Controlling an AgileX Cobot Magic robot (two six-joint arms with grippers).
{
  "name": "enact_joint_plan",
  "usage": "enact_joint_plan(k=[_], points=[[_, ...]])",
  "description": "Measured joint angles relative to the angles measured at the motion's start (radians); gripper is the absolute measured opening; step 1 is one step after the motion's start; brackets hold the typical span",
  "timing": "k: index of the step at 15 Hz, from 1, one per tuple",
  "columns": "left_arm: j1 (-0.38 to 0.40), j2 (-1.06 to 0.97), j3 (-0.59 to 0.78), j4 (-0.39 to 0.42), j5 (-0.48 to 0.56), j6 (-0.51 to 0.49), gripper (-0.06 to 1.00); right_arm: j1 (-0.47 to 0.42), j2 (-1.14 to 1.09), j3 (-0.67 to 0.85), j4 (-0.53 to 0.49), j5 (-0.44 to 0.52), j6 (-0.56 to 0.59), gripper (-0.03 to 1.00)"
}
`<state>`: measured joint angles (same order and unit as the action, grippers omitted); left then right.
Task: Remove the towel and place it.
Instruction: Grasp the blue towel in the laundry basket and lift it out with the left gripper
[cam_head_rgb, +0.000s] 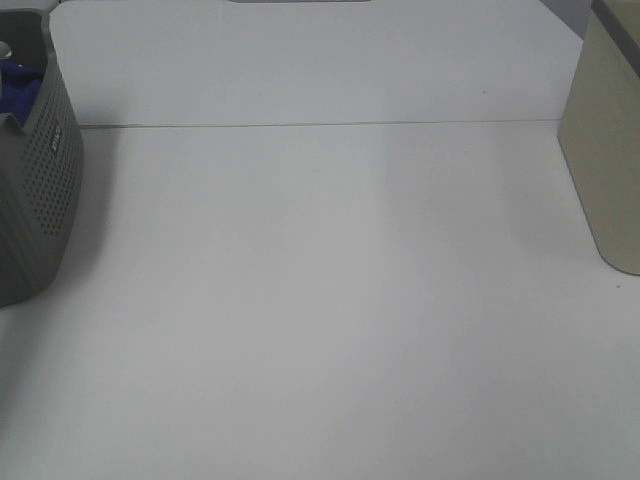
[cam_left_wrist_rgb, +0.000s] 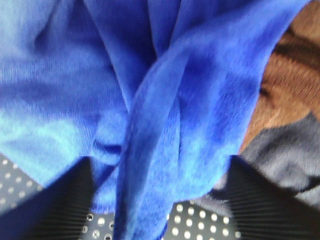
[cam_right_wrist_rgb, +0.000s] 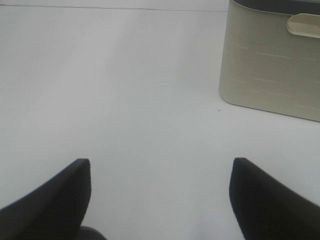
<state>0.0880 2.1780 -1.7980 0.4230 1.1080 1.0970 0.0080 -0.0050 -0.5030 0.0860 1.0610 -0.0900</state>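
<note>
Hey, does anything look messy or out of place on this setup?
Nothing spilled or broken. Only the blue towel looks untidy: it lies bunched in folds inside the grey basket, beside a brown cloth and a grey cloth.

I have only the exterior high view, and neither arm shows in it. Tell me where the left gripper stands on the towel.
Observer: The left gripper is down in the grey basket, jaws wide apart, with a fold of the towel between them.
Operator: Report what else is in there.
Observer: A brown cloth and a grey cloth lie beside the towel.
Operator: Now the right arm.
Observer: The right gripper is open over the table, facing the beige bin.
</note>
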Motion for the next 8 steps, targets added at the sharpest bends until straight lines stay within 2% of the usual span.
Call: enact_joint_plan(k=[2, 3, 5, 8], points=[[0.0, 0.003, 0.0, -0.002, -0.023, 0.002, 0.3, 0.0, 0.0, 0.0, 0.0, 0.0, 0.0, 0.75], [0.0, 0.005, 0.0, -0.006, -0.023, 0.002, 0.22, 0.0, 0.0, 0.0, 0.0, 0.0, 0.0, 0.75], [0.0, 0.007, 0.0, -0.006, -0.019, -0.01, 0.0, 0.0, 0.0, 0.0, 0.0, 0.0, 0.0, 0.75], [0.0, 0.007, 0.0, -0.006, -0.012, -0.047, 0.0, 0.0, 0.0, 0.0, 0.0, 0.0, 0.0, 0.75]])
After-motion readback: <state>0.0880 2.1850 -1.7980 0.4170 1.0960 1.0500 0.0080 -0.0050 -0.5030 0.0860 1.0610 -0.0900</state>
